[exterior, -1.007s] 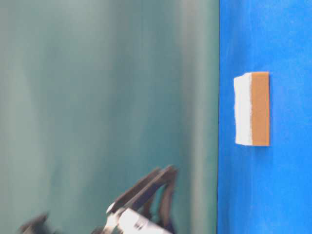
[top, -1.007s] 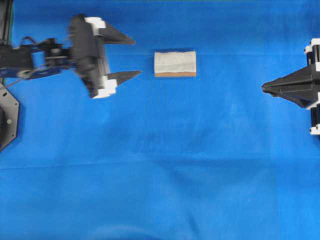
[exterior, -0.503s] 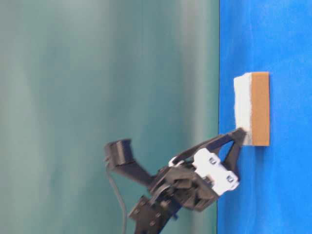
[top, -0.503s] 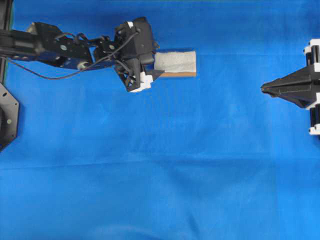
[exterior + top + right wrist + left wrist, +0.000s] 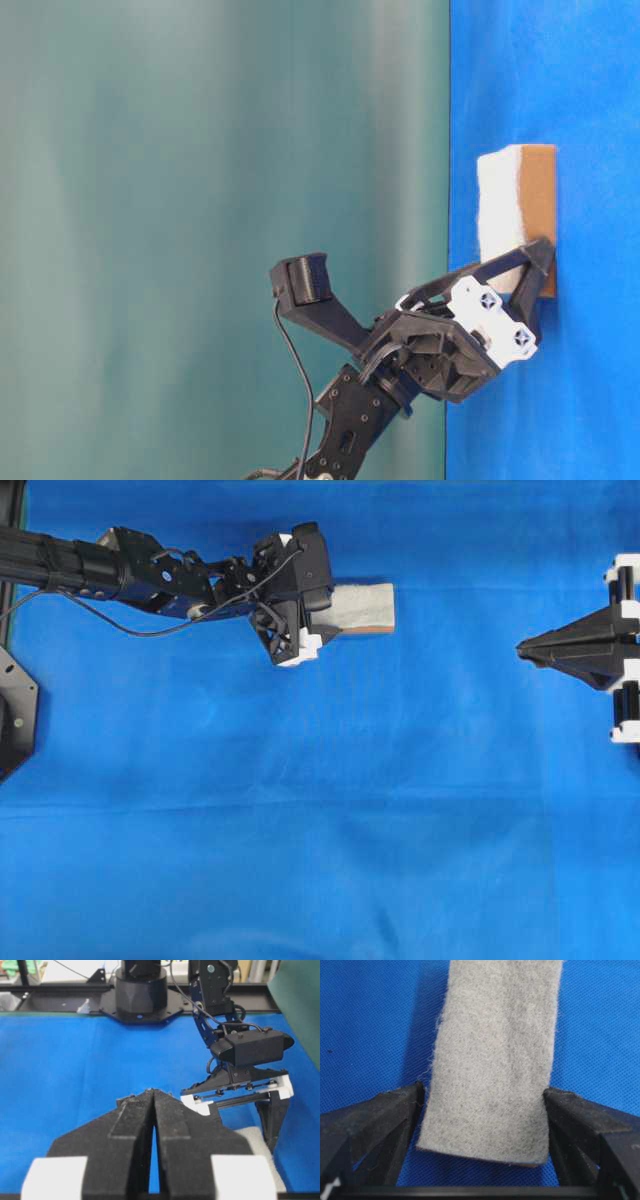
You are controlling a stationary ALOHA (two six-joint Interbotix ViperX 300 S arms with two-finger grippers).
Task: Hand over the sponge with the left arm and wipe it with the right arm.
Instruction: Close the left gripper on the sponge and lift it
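One sponge (image 5: 362, 607) flat on blue cloth (image 5: 320, 810), grey face up. Left gripper (image 5: 482, 1110) angled down over its near end, fingers (image 5: 380, 1120) spread wide, straddling both sides. Right gripper (image 5: 522, 651) level, jaws closed, empty, well apart.

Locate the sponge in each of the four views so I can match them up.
Overhead: sponge upper centre on the blue cloth.
Table-level: right side, partly behind a finger.
Left wrist: centre, filling the gap between both fingers.
Right wrist: lower right, a pale sliver, mostly hidden.
Shared landmark: the open left gripper straddling the sponge's end.
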